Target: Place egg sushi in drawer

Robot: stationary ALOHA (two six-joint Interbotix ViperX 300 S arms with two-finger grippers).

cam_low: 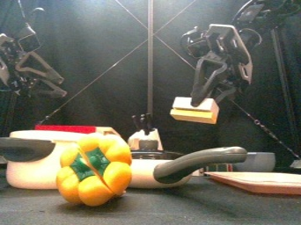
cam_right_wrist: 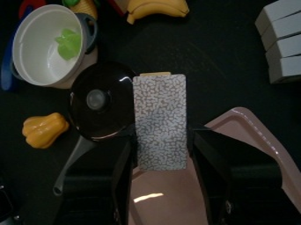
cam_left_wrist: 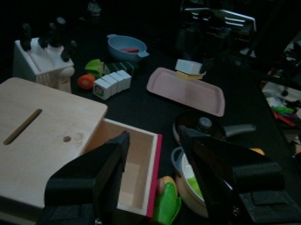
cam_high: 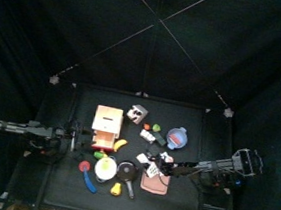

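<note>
My right gripper is shut on the egg sushi, a yellow slab on white rice, and holds it in the air near the pink tray. In the right wrist view the sushi sits between the jaws, over the edge of the pink tray. The tan wooden drawer stands at the table's back left. In the left wrist view its box shows an open compartment. My left gripper is open and empty, close to that opening, at the table's left.
A black pan, a white pot and a yellow pepper stand in front. A banana, white blocks, a knife block and a blue bowl lie around.
</note>
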